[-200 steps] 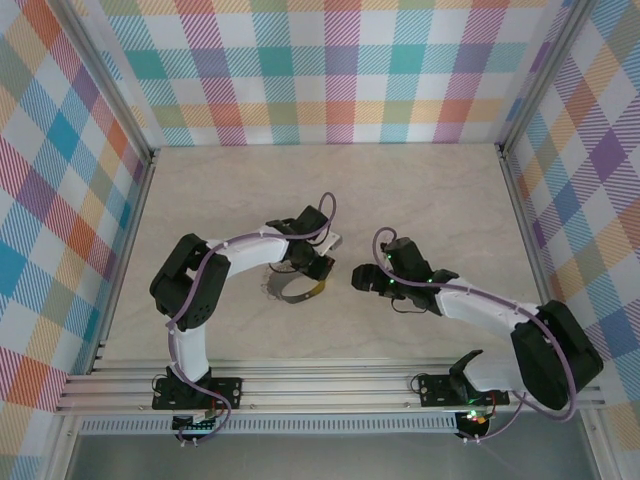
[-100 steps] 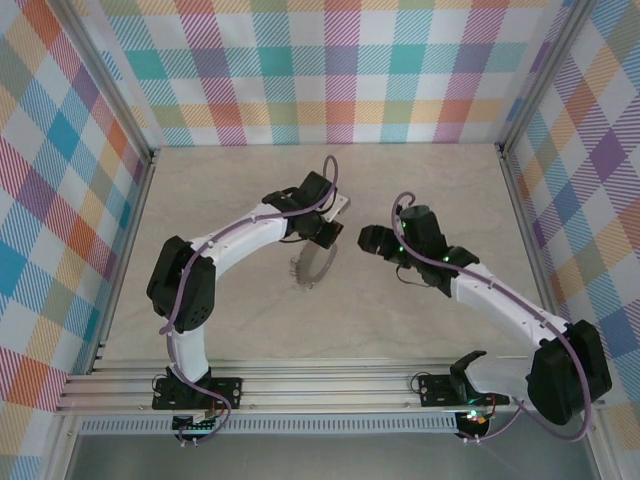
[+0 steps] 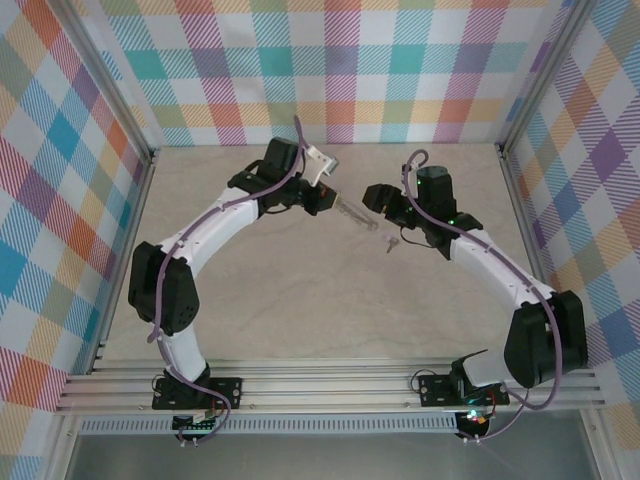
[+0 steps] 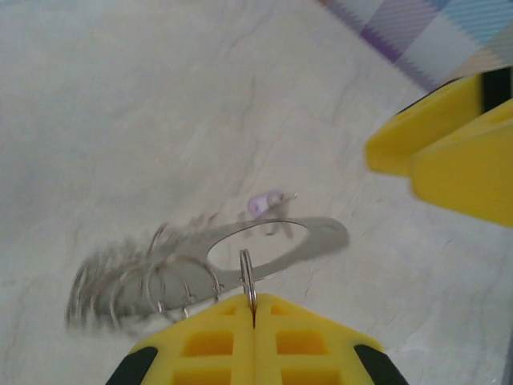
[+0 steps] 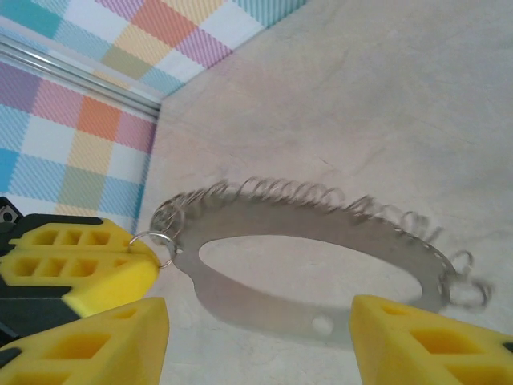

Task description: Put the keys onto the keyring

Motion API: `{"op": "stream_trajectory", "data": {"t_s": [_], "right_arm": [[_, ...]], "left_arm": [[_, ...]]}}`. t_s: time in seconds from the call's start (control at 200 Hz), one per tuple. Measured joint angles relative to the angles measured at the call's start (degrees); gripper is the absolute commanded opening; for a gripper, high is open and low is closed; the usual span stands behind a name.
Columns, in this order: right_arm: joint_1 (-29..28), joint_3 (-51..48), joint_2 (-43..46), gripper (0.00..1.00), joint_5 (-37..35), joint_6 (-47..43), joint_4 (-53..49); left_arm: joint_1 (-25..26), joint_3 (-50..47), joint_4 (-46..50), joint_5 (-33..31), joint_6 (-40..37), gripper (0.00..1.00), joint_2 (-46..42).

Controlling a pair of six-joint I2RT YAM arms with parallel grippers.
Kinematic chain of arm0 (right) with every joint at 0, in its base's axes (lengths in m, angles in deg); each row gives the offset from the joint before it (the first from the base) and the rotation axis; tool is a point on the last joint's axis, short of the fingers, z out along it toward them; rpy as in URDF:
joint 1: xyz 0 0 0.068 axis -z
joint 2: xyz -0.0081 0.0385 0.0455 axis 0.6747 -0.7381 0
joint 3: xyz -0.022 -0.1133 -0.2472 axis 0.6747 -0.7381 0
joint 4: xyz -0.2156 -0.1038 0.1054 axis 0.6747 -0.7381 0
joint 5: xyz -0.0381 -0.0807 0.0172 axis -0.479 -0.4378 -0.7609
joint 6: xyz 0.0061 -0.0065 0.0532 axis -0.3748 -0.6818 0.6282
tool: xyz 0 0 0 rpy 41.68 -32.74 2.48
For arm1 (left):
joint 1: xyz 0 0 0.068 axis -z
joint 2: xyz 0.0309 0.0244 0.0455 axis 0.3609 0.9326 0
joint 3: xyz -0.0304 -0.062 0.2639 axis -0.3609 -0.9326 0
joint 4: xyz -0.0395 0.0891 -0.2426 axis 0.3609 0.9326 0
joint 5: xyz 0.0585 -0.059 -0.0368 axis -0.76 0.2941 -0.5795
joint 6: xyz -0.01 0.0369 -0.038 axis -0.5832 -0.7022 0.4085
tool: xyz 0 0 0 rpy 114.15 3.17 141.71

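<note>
**Keyring held up near the far edge, key loose on the tabletop**

The keyring is a flat, silvery oval hoop, fringed along one rim with many small wire rings. It is held above the tabletop close to the far edge, about midway between the left and right edges. The left end effector is pressed together, pinching a single small ring at one end of the hoop. The rest of the hoop juts out free toward the right arm. The right end effector faces it from the other side with its yellow fingers spread. The hoop's lower band lies across the gap between them, and I cannot tell whether either finger touches the metal. The key, tiny and silvery, lies on the tabletop on the near-edge side of the right end effector, apart from the hoop. In the left wrist view it is only a pale blur beyond the hoop.
</note>
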Motion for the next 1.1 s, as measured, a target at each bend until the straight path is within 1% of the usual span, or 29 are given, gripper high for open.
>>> {"op": "stream_trajectory", "data": {"t_s": [0.16,0.32,0.665,0.93,1.105], "right_arm": [[0.46,1.01,-2.21,0.55,5.92,1.14,5.22],[0.50,1.33,-2.21,0.52,9.29,2.25,8.98],[0.50,0.63,-1.62,0.48,14.56,3.48,16.24],[1.66,0.07,1.44,0.46,18.95,3.28,21.00],[2.27,0.09,1.66,0.44,21.81,3.89,24.92]], "left_arm": [[-2.08,0.17,-3.34,7.04,0.22,0.00,-0.61],[-2.69,0.70,-4.66,11.43,0.28,0.00,-1.97],[-2.93,0.70,-10.12,17.05,3.08,0.00,-6.19],[-3.85,1.29,-10.27,21.24,4.46,0.00,-6.16],[-3.89,3.43,-9.84,23.91,4.52,0.00,-6.14]]}}
